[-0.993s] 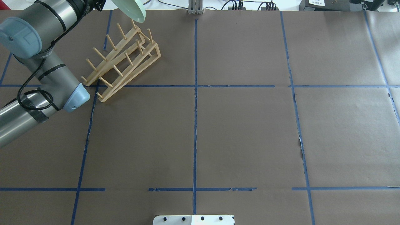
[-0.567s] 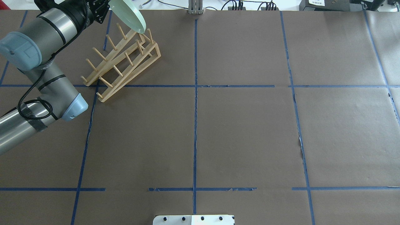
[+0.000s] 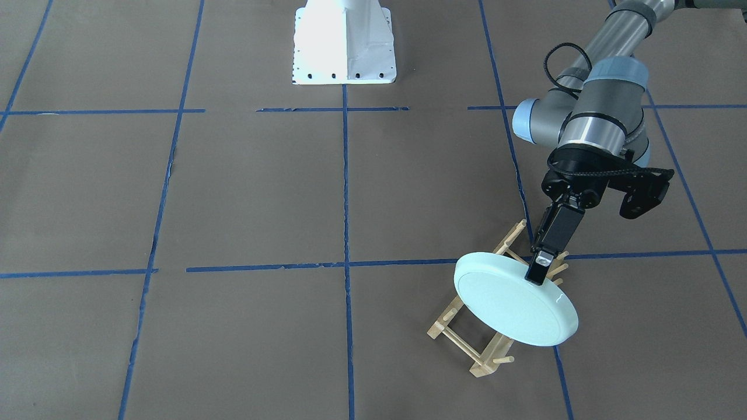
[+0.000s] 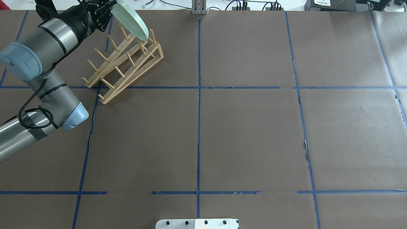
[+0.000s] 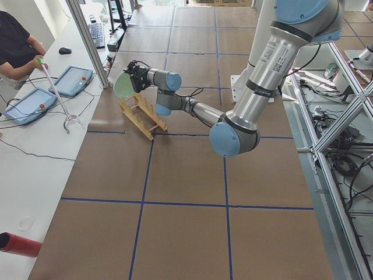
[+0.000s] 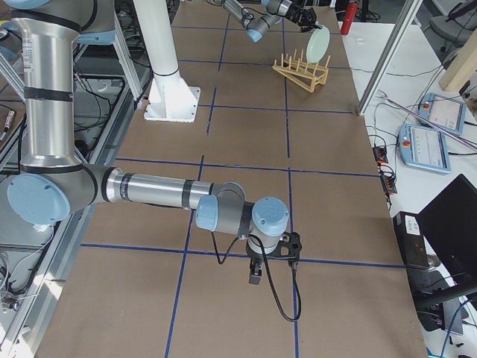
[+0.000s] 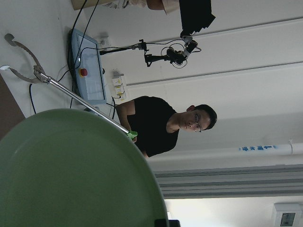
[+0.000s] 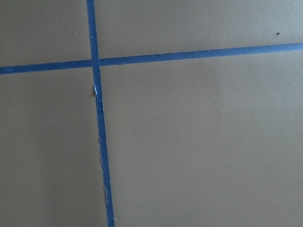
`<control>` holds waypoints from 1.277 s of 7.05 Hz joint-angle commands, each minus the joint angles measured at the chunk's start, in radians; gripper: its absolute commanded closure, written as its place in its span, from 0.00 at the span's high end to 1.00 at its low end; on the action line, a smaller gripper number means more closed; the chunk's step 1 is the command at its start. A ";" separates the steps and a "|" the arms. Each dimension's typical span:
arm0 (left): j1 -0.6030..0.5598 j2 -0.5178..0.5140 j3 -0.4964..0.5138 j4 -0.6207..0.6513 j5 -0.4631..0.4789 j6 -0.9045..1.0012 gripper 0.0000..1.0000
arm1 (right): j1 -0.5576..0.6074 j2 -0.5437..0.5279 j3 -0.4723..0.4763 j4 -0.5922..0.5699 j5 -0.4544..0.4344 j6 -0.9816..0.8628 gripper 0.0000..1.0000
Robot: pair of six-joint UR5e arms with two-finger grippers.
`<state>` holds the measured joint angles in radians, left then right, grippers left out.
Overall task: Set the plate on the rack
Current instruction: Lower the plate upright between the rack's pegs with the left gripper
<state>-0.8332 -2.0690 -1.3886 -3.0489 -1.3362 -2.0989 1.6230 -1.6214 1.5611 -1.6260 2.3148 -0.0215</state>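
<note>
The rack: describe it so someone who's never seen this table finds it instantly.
On the brown table gridded with blue tape, look at the far corner on the robot's left. The rack is the only wooden thing: two rails bristling with upright pegs, under the green plate the left gripper holds.

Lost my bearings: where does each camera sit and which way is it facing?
Front: across the table, facing the robot's base; left arm, left claw pinching the plate at the rack.
Overhead: behind the robot, looking down; left arm.
Left end: along the table; left arm near.
Right end: right arm near, right claw pointing down.
Left wrist: past the plate toward a man.
Right wrist: down at the table; no body.
Front and overhead share plate, rack.
</note>
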 commanded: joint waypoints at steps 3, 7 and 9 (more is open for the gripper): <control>0.034 -0.014 0.058 -0.001 0.042 -0.004 0.00 | 0.000 0.000 0.000 0.000 0.000 0.000 1.00; 0.034 -0.023 0.079 0.001 0.037 -0.007 0.10 | 0.000 -0.002 0.000 0.000 0.000 0.000 1.00; 0.034 -0.023 0.082 0.002 0.035 -0.007 1.00 | 0.000 0.000 0.000 0.000 0.000 0.000 1.00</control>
<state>-0.7992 -2.0921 -1.3087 -3.0472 -1.3005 -2.1061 1.6229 -1.6218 1.5615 -1.6260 2.3148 -0.0222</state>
